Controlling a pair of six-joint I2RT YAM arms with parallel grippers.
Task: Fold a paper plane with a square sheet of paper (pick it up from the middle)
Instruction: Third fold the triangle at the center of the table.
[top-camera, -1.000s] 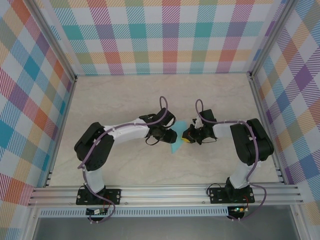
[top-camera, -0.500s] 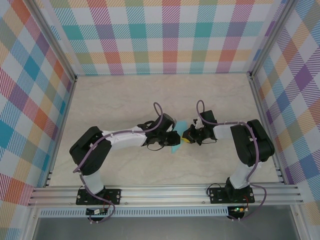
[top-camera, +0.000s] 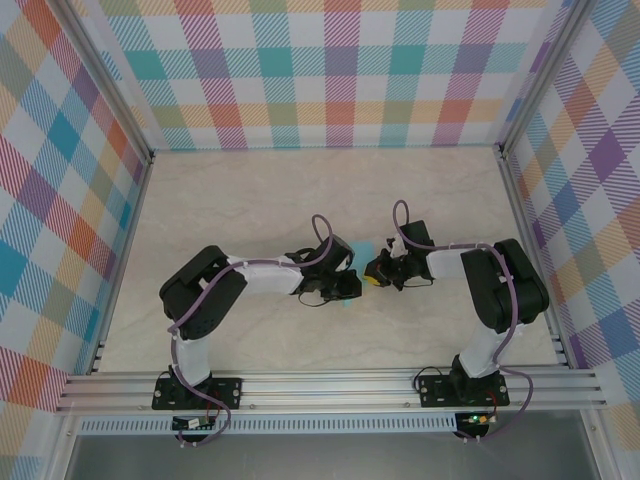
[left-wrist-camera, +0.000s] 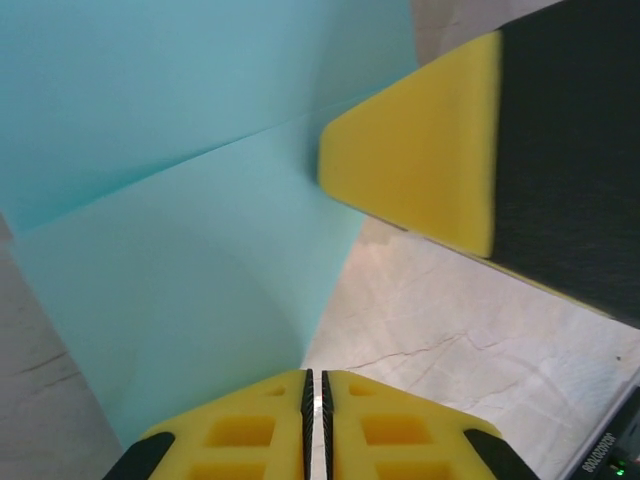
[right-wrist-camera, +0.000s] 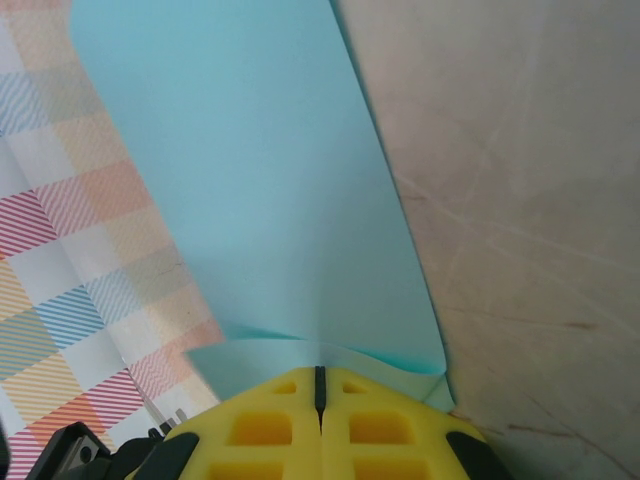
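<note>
Top view: both grippers meet near frame centre, tips almost touching over the marble tabletop. Left gripper sits just left of and below the right gripper.

Teal sheet of paper lies beneath them, on the table. A straight crease runs across it in the upper half of the left wrist view.

Left gripper: yellow fingers slightly apart at bottom of frame, nothing pinched in the slit. The right gripper's yellow pad is on the sheet at upper right.

Right wrist view: jaws closed tight at bottom centre, folded paper edge clamped, sheet rising to the upper left. Plaid wall behind at left.
</note>
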